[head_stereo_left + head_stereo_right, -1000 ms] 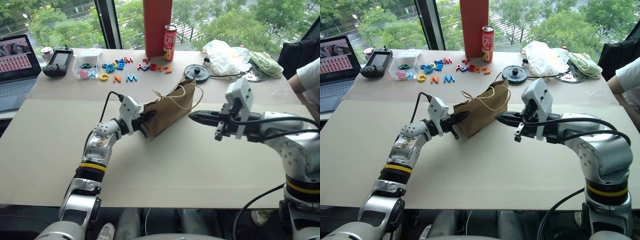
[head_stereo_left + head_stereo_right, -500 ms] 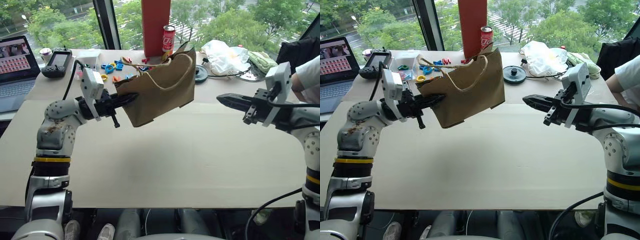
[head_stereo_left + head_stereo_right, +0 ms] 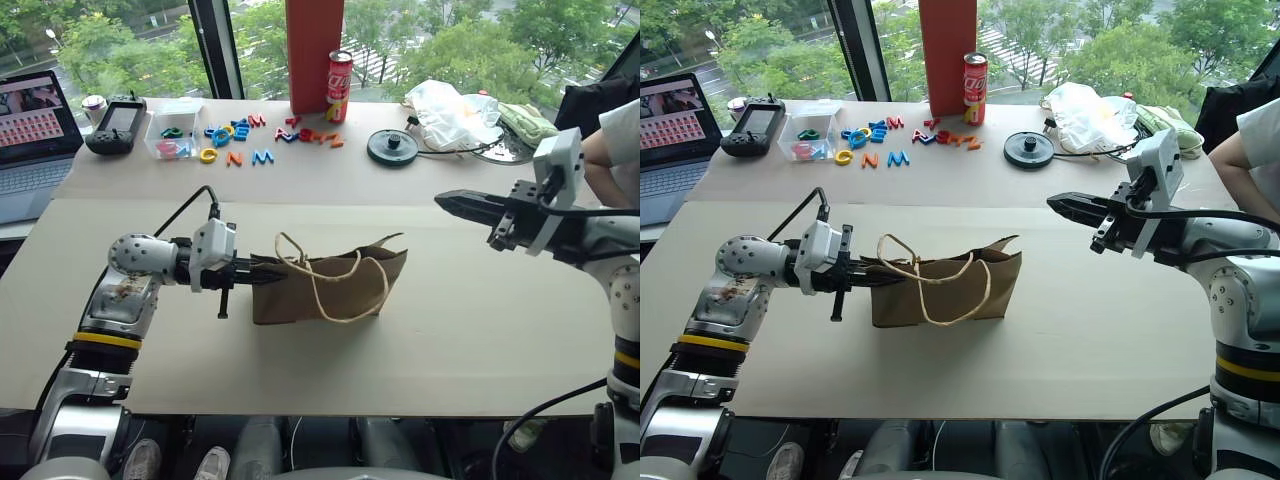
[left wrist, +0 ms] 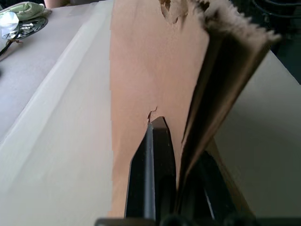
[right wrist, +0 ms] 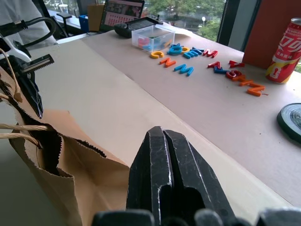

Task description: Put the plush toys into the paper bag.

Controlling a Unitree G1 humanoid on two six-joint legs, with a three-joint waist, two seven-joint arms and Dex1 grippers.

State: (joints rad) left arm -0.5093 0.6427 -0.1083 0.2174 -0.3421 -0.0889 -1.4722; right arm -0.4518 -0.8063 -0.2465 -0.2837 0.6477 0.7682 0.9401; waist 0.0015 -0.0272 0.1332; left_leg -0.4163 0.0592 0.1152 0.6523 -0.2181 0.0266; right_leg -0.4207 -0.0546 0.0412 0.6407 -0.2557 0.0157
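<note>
The brown paper bag (image 3: 335, 285) rests on the beige table mat in front of me. Its twine handles (image 3: 325, 290) hang down its near face, and its serrated mouth edge shows at the upper right. My left gripper (image 3: 250, 273) points right and is shut on the bag's left edge; in the left wrist view its fingers (image 4: 150, 174) pinch the paper wall (image 4: 150, 70). My right gripper (image 3: 447, 200) hovers shut and empty, apart from the bag to its right and higher up. The right wrist view shows the bag's open mouth (image 5: 56, 155). The plush toys are hidden from view.
Along the far edge stand a laptop (image 3: 30, 140), a handheld controller (image 3: 115, 125), a clear box and colourful plastic letters (image 3: 235, 135), a red can (image 3: 340, 85), a clear plastic bag (image 3: 450, 105) and a pale green cloth (image 3: 530, 125). A person's arm (image 3: 610, 150) is at the right edge.
The bag hung tilted in the air in my left gripper; it now sits lower on the table, nearer me, still gripped. My right gripper drew away to the right of the bag.
</note>
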